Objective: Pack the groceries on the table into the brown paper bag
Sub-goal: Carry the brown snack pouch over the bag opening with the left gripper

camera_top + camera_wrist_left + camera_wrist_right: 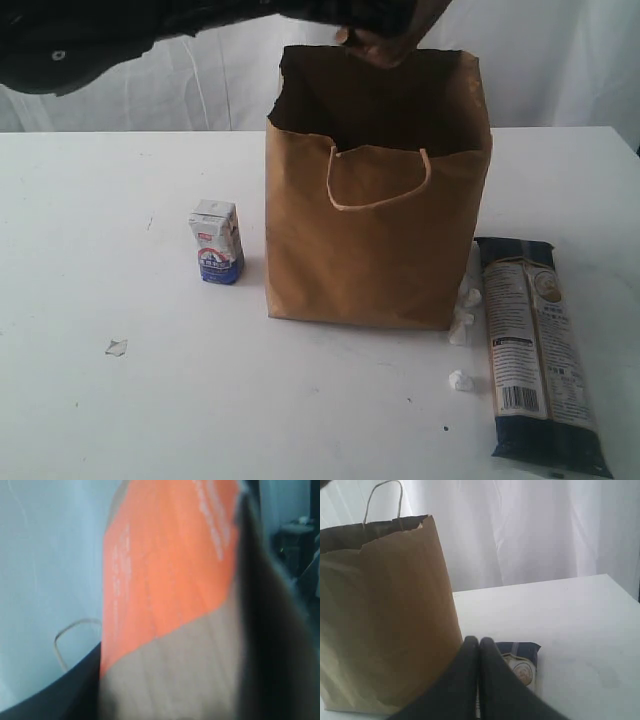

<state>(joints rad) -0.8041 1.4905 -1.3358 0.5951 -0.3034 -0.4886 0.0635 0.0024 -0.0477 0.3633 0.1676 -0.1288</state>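
The brown paper bag (375, 235) stands open in the middle of the table (120, 420). Just above its back rim, my left gripper (383, 32) is shut on the brown foil pouch (385, 47). Up close, that pouch (165, 580) fills the left wrist view with its orange-red strip, and a dark finger (280, 645) lies along its side. A small white-blue carton (217, 241) stands upright left of the bag. The long dark pasta packet (535, 350) lies flat to the bag's right. My right gripper (479, 641) is shut and empty, held well above the table, in front of the bag (385, 610) and to its right, with the pasta packet (522, 660) beyond its tips in its wrist view.
Small white crumpled scraps (461, 380) lie between the bag's right foot and the pasta packet. A tiny pale flake (116, 347) lies on the table at front left. A white curtain (560, 60) hangs behind the table's far edge.
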